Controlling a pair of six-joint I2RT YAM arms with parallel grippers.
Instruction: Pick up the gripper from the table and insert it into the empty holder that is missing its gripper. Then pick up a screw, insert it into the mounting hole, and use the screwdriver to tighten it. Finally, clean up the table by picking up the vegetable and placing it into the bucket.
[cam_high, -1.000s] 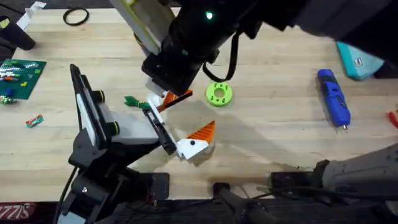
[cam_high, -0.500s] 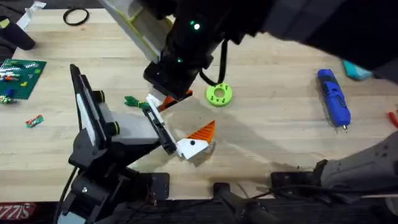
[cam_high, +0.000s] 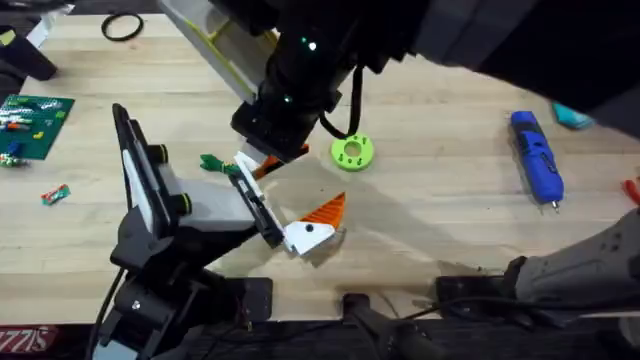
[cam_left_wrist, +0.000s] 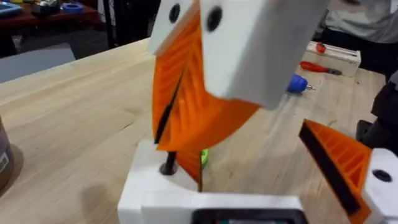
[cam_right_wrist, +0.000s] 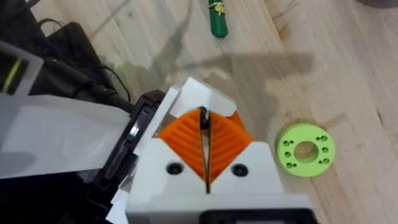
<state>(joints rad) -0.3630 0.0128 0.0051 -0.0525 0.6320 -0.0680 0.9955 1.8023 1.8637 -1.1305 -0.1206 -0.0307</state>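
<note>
White finger piece with its black hole seated at the outer end of the left gripper, small dark screw at its mounting hole pinched between the ribbed pads of the right gripper, pressed together on it. Left gripper's own mounted finger well apart from the piece, jaws spread wide, held low over the plank table near its front edge. Lime-green disc just beside the right gripper. Green toy vegetable flat on the boards on the gripper's other side, leafy top showing. Blue screwdriver well off to the right, tip toward the front edge.
</note>
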